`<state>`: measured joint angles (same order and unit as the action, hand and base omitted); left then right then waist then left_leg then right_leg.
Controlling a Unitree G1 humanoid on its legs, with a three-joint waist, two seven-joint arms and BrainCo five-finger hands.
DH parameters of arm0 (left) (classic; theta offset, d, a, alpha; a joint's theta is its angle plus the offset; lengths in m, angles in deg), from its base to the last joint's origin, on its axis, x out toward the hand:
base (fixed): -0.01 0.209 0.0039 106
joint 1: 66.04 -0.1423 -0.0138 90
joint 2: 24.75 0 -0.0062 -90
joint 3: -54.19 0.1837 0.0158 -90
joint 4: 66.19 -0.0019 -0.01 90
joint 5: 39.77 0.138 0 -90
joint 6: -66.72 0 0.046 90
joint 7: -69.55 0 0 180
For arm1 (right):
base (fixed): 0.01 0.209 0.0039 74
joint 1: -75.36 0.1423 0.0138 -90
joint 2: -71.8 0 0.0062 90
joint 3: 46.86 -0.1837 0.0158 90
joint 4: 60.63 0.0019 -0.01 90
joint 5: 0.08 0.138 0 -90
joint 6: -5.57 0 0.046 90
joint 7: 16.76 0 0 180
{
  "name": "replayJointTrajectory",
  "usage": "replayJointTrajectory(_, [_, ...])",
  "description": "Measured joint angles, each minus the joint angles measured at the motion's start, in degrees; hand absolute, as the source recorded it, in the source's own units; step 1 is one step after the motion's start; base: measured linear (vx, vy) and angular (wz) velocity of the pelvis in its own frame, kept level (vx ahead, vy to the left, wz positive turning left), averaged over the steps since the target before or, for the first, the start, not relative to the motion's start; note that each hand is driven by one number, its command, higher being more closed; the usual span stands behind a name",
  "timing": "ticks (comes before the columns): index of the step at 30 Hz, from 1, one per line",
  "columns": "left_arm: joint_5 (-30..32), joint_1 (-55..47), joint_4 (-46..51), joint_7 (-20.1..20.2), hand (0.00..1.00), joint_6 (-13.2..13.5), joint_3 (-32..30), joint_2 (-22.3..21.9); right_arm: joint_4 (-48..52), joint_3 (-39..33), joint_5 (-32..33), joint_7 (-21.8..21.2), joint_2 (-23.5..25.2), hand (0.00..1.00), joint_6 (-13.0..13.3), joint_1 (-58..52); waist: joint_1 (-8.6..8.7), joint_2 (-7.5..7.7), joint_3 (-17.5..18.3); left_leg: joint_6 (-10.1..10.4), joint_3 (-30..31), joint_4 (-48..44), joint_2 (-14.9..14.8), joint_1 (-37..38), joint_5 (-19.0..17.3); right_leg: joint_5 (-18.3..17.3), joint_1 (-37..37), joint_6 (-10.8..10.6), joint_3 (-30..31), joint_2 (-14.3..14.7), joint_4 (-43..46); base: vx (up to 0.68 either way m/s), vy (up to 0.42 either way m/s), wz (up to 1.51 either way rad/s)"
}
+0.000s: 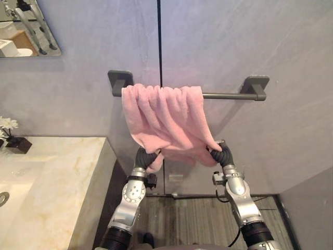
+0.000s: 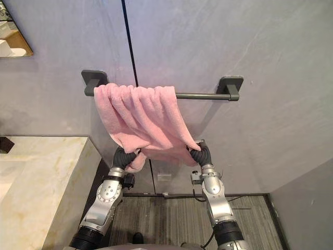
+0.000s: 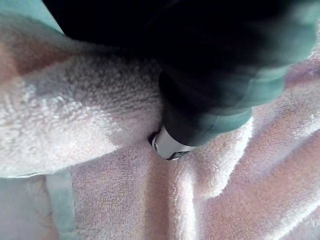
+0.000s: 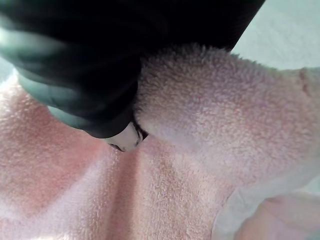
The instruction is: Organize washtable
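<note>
A pink towel (image 1: 166,117) hangs bunched over the left half of a dark grey towel bar (image 1: 229,96) on the grey wall. Both arms reach up under its lower edge. My left hand (image 1: 145,156) is at the towel's lower left corner, and a flap of cloth hangs below it. My right hand (image 1: 221,153) is at the lower right corner, which is drawn out toward it. In the wrist views each hand's dark cover (image 3: 200,115) (image 4: 75,90) presses into folds of towel (image 3: 100,190) (image 4: 210,130), and the cloth bunches round the little silver that shows.
The marble washtable (image 1: 52,177) runs along the left, with a sink drain (image 1: 3,198) at its edge and a white flower in a dark pot (image 1: 15,141) at the back. A mirror (image 1: 26,26) hangs upper left. Striped flooring (image 1: 192,219) lies below the bar.
</note>
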<state>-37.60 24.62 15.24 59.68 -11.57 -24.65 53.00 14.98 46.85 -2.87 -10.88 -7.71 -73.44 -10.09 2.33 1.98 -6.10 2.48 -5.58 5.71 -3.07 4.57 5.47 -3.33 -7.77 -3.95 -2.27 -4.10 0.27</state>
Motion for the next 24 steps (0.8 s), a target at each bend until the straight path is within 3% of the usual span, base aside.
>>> replayJointTrajectory(11, [-1.57,0.00,0.00,1.62,1.00,-0.01,0.66,-1.31,0.00,-3.00,-0.02,0.05,0.73,1.00,-0.01,-0.02,0.85,-0.15,-0.09,-0.03,-0.23,-0.18,0.16,0.08,-0.41,-0.12,-0.03,-0.10,0.16,-0.08,-0.04,0.00,-0.001,0.00])
replayJointTrajectory(18, [-1.55,0.04,-0.02,2.34,1.00,-0.02,1.69,-1.34,0.00,-4.63,-0.21,0.47,0.74,1.00,-0.17,-0.03,2.92,-0.69,-0.40,0.25,-0.11,-0.17,0.21,0.07,-0.88,-0.35,-0.03,-0.15,0.12,-0.16,0.08,0.00,0.000,0.00])
replayJointTrajectory(24, [-1.52,0.61,-0.13,2.42,1.00,-0.04,2.45,-2.01,0.00,-6.12,-1.35,1.81,0.75,1.00,-0.15,-0.03,3.41,-1.13,-0.39,0.30,0.14,-0.20,0.28,0.07,-1.02,-0.96,0.03,0.07,-0.17,-0.04,0.40,0.00,0.000,0.00])
